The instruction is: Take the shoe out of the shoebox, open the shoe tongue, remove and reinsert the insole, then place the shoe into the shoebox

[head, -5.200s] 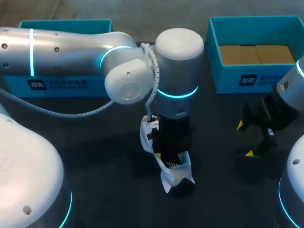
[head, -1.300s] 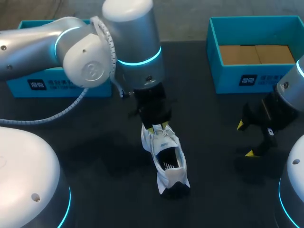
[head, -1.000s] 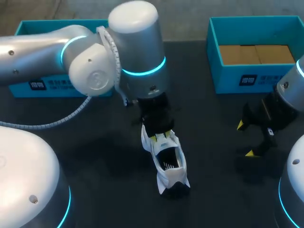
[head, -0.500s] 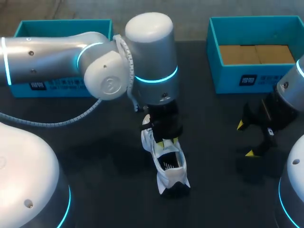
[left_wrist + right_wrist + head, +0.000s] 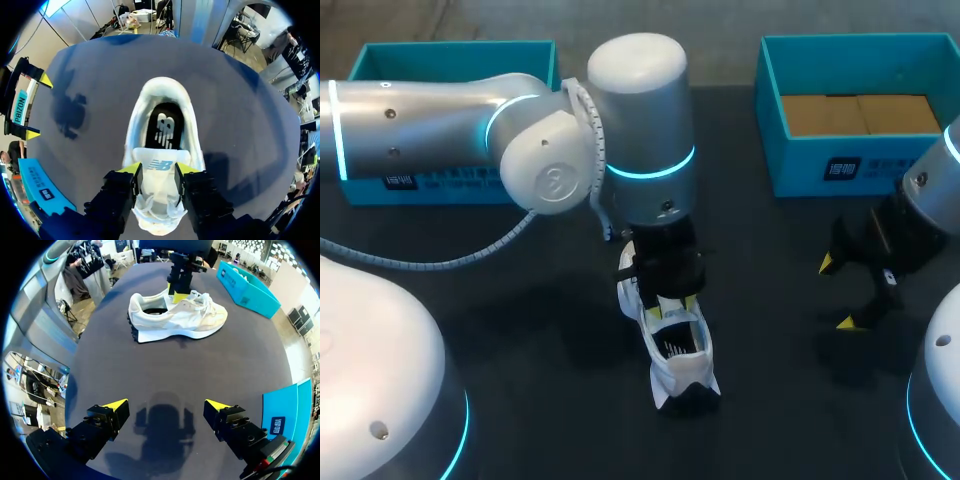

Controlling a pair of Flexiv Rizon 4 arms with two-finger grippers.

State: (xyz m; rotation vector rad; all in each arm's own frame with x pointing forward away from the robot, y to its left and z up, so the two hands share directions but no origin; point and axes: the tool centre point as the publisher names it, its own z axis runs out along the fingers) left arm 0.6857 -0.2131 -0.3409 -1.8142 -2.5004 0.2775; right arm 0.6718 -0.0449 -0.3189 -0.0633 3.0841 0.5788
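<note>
Now | left fingers (image 5: pixel 131 171) clamp tongue (image 5: pixel 157 167) of shoe (image 5: pixel 678 372) at bench (image 5: pixel 520 330) centre | right fingers (image 5: pixel 114 405) spread wide, empty, near right edge

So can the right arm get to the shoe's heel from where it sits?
Probably yes. The right gripper is open, with only bare table between it and the shoe. The left gripper sits over its front, leaving the heel end free.
</note>
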